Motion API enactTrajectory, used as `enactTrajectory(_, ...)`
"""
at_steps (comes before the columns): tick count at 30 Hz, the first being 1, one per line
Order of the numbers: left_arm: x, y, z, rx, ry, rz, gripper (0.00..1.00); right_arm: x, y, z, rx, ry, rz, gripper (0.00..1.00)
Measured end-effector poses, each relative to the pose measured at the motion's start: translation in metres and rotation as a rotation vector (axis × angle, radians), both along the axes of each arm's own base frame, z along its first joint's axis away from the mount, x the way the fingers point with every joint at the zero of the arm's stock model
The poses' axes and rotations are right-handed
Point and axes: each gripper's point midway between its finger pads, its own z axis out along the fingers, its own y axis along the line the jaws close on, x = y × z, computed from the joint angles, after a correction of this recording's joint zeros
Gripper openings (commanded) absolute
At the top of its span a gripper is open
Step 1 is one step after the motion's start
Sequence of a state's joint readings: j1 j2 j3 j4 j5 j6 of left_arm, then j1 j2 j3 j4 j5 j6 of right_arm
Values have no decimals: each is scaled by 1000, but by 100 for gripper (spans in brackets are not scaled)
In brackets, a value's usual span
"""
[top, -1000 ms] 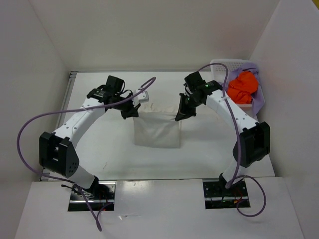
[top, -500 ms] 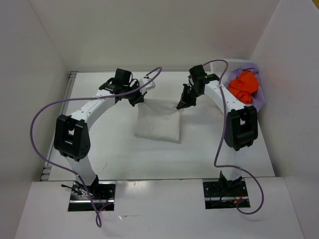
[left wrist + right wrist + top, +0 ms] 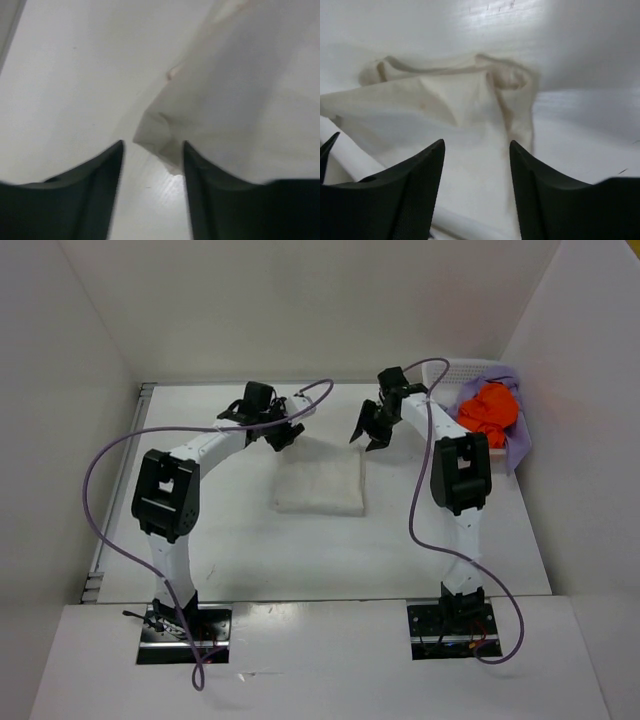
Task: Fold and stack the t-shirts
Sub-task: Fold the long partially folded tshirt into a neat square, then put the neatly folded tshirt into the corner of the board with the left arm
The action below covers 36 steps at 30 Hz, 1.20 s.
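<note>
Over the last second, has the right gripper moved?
Yes. The right gripper has moved toward the table's far edge, away from its base, and is now open above the cream t-shirt.

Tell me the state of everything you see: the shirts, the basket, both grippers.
Cream-white t-shirt: folded, flat on the table, unheld.
Orange t-shirt: crumpled in the basket.
Lavender t-shirt: unfolded, draped over the basket's side.
Basket: upright, holding two shirts.
Left gripper: open, empty, by the folded shirt's far-left corner.
Right gripper: open, empty, by its far-right corner.
</note>
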State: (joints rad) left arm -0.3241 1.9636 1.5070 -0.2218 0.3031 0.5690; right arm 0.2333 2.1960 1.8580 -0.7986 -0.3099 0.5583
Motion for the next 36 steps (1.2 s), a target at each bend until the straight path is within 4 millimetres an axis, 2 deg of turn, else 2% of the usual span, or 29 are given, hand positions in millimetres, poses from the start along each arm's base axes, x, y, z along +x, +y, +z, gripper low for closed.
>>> enactTrajectory(1,5,2,-2,10,-7,18,73,6,-3,-2,-13,-9,-7,69)
enactTrajectory(3,17,8,-4,20,-16,66,79,19,-9,-2,-38,-37,-27,71)
enactTrajectory(4,22,11,-2,20,-17,90,92,25,-11,2,-50,-56,-35,71)
enactTrajectory(5,26,15,2,17,-16,116,100,30,-14,6,-58,-77,-43,71)
enactTrajectory(9,35,33,31,-40,12,217,100,48,-20,31,-93,-170,-55,72)
enactTrajectory(10,32,37,38,-60,32,232,100,47,-22,36,-103,-181,-56,72)
enactTrajectory(12,12,44,48,-103,106,250,100,36,-25,42,-118,-191,-55,73)
enactTrajectory(15,-38,46,49,-213,281,244,100,9,-23,49,-131,-185,-36,78)
enactTrajectory(18,-90,43,28,-340,532,247,100,-17,-16,60,-133,-192,-7,79)
enactTrajectory(20,-105,41,6,-392,685,281,100,-31,-12,68,-129,-206,7,79)
enactTrajectory(24,-99,40,-32,-420,814,386,100,-51,-12,81,-123,-233,16,79)
enactTrajectory(29,-98,16,-41,-369,791,422,100,-71,-22,87,-132,-245,-3,79)
enactTrajectory(32,-100,6,-55,-309,781,443,100,-78,-25,96,-125,-263,-18,79)
enactTrajectory(35,-96,7,-78,-247,789,504,92,-80,-26,109,-113,-294,-38,79)
enactTrajectory(36,-91,8,-76,-244,776,514,80,-80,-27,114,-112,-305,-43,78)
